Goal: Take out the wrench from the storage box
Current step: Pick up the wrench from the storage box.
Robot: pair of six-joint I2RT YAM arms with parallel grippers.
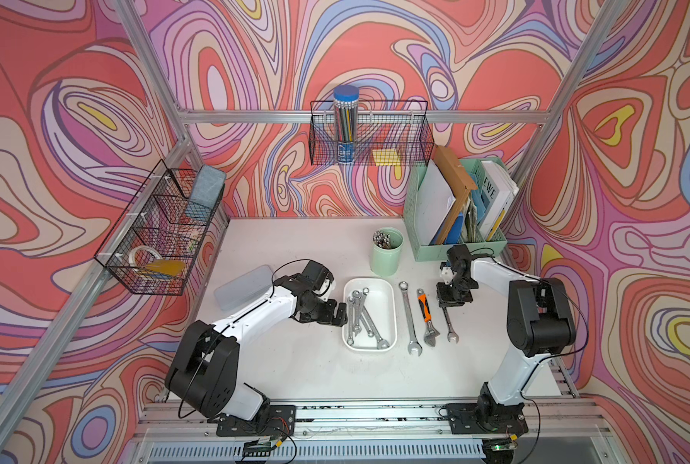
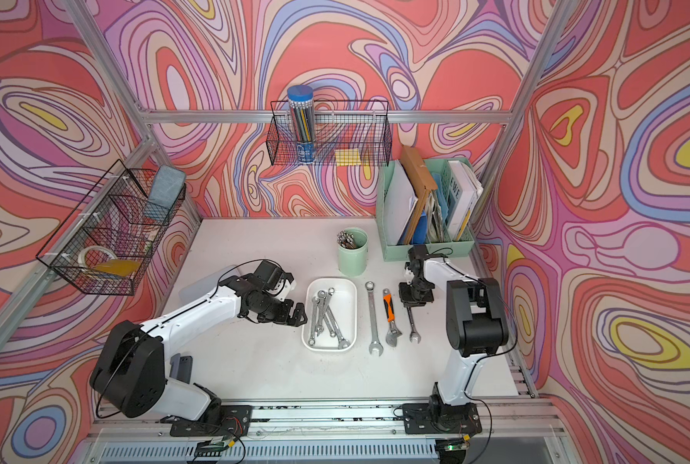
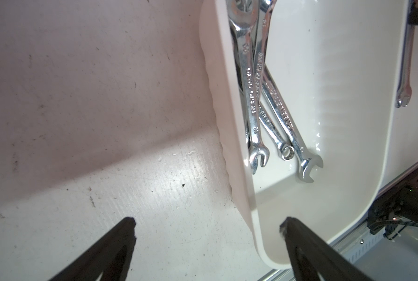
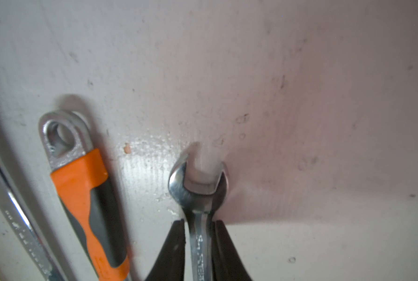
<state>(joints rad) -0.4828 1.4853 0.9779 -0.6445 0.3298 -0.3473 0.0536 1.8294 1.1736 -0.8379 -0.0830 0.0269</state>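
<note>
The white storage box (image 1: 379, 297) (image 2: 343, 297) sits mid-table with several chrome wrenches (image 1: 361, 317) (image 3: 259, 97) crossed inside it. My left gripper (image 1: 341, 313) (image 3: 208, 226) is wide open at the box's left wall, one finger outside above the table and the other finger (image 3: 298, 240) over the box's inside (image 3: 336, 121). It holds nothing. Right of the box, a small wrench (image 1: 449, 325) (image 4: 198, 185) lies flat on the table. My right gripper (image 1: 447, 307) (image 4: 199, 222) straddles its shank, jaws slightly parted with thin gaps on both sides.
A long wrench (image 1: 409, 317) and an orange-handled adjustable wrench (image 1: 426, 317) (image 4: 86, 206) lie between the box and the small wrench. A mint cup (image 1: 387, 251) and green file organizer (image 1: 455, 217) stand behind. A translucent case (image 1: 242, 287) lies left, under the left arm.
</note>
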